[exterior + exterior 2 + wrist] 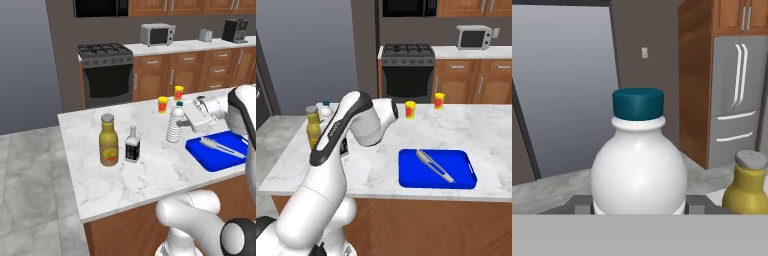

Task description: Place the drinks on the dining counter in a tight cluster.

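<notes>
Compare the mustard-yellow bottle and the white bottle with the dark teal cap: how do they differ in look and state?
The mustard-yellow bottle is taller, with a grey cap and a red-yellow label; the white bottle is shorter, ribbed and teal-capped. The yellow one stands free beside the small dark bottle; the white one sits between the fingers of the gripper. Both are upright, but only the yellow one stands on the marble counter; the white one is held above it.

Blue tray (406, 172) holds a grey utensil (434, 166).
</notes>
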